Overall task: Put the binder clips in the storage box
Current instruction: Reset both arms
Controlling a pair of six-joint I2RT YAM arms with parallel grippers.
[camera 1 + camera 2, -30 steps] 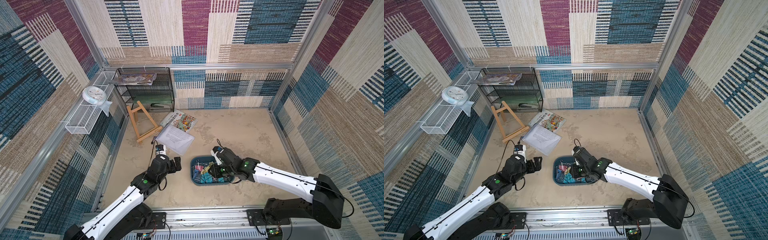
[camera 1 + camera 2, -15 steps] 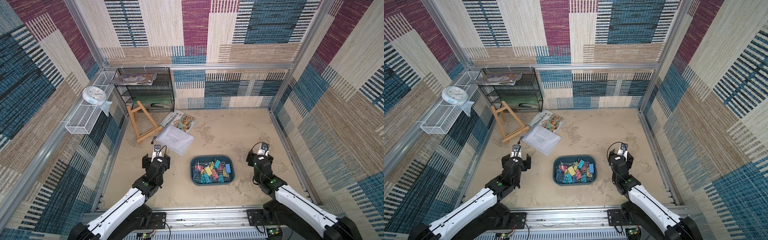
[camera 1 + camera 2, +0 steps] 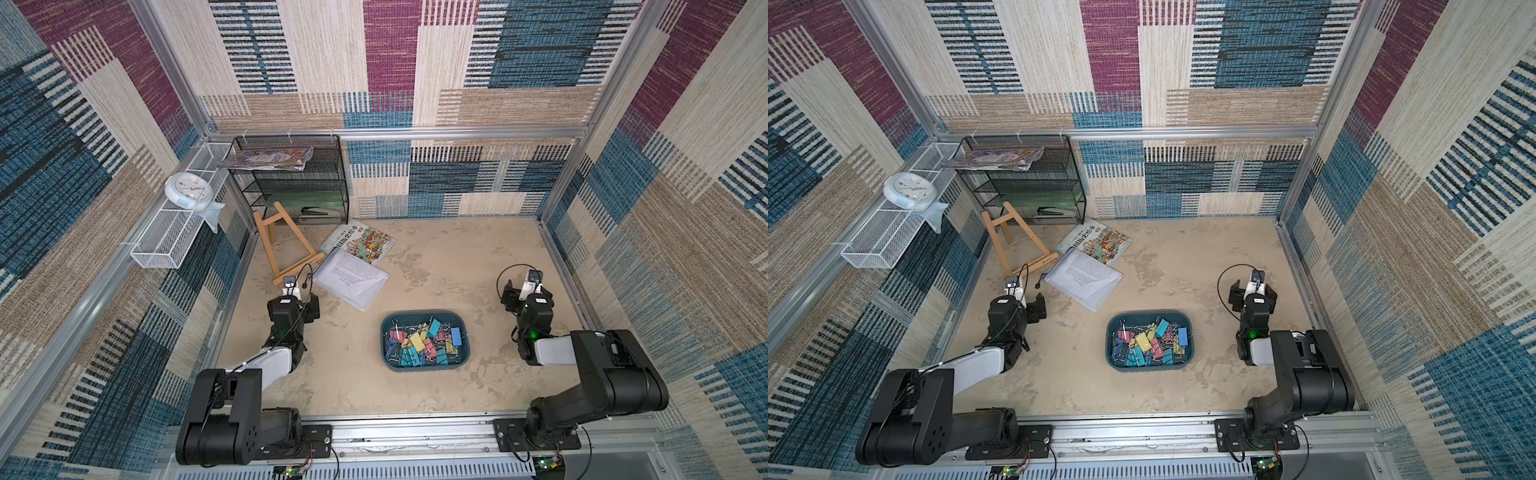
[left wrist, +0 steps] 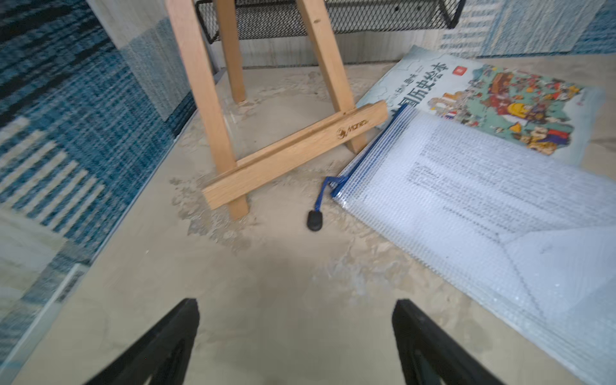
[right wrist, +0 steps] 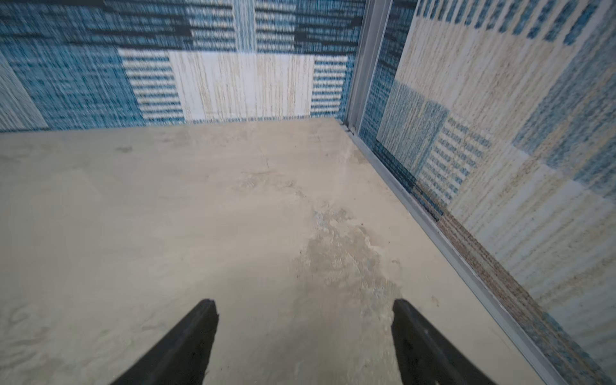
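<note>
The storage box (image 3: 424, 314) (image 3: 1148, 314), a shallow dark teal tub, sits on the floor between the two arms in both top views. Inside it lies a heap of pastel binder clips (image 3: 422, 343) (image 3: 1148, 340) in blue, yellow, pink and teal. I see no clip on the floor outside it. My left gripper (image 3: 297, 304) (image 4: 295, 306) is well to the left of the box, open and empty over bare floor. Far to the right of the box, my right gripper (image 3: 525, 291) (image 5: 305, 306) is also open, with nothing between its fingers.
A wooden easel (image 3: 282, 245) (image 4: 286, 156), a mesh zip pouch of papers (image 3: 351, 278) (image 4: 483, 206) and a picture book (image 3: 361, 243) lie just beyond the left gripper. A black mesh rack (image 3: 291, 178) stands at the back left. A white wire tray (image 3: 166, 237) with a clock (image 3: 187, 191) hangs on the left wall.
My right gripper has come out of the storage box, swung back to the right side and opened. The left arm has drawn back to the left.
</note>
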